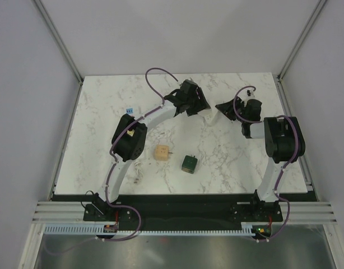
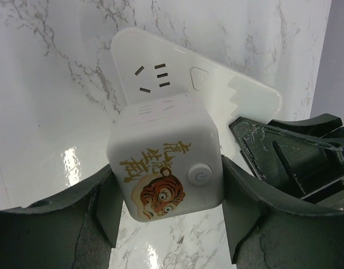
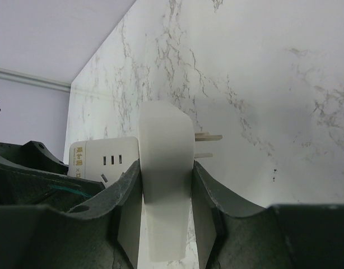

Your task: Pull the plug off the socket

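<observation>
A white cube plug (image 2: 166,168) with a tiger picture and a round button is held between the jaws of my left gripper (image 2: 171,193), which is shut on it. The cube's far end rests against the face of a flat white socket plate (image 2: 161,61) that has slot holes and a button. My right gripper (image 3: 165,196) is shut on that plate (image 3: 163,168), seen edge-on, with two metal prongs (image 3: 208,137) on its far side and the cube (image 3: 102,159) on its left. In the top view both grippers meet at the back middle of the table, around the white plate (image 1: 215,117).
A tan cube (image 1: 162,152) and a dark green cube (image 1: 189,163) lie on the marble table (image 1: 105,151) nearer the arm bases. A small blue tag (image 1: 129,110) sits to the left. Metal frame posts line the table's sides.
</observation>
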`<state>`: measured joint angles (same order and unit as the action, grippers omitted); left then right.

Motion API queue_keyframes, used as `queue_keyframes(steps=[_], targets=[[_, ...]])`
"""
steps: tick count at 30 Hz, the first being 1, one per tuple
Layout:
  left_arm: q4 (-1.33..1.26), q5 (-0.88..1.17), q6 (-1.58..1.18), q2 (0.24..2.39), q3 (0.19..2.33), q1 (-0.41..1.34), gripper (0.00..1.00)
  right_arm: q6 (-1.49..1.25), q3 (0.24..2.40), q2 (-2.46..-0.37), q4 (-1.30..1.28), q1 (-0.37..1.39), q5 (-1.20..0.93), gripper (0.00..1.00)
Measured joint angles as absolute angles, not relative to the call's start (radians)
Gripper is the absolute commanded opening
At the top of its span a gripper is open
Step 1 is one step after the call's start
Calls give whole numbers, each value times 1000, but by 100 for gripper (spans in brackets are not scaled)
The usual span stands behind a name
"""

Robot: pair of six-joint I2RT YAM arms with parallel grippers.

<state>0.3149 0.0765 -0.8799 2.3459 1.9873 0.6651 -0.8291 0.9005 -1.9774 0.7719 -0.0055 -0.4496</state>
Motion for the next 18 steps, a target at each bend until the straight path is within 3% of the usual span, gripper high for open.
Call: queue_keyframes(steps=[18], targets=[[347, -21, -918, 2295, 1942, 690, 2, -823, 909, -1977, 761, 5, -484, 0]])
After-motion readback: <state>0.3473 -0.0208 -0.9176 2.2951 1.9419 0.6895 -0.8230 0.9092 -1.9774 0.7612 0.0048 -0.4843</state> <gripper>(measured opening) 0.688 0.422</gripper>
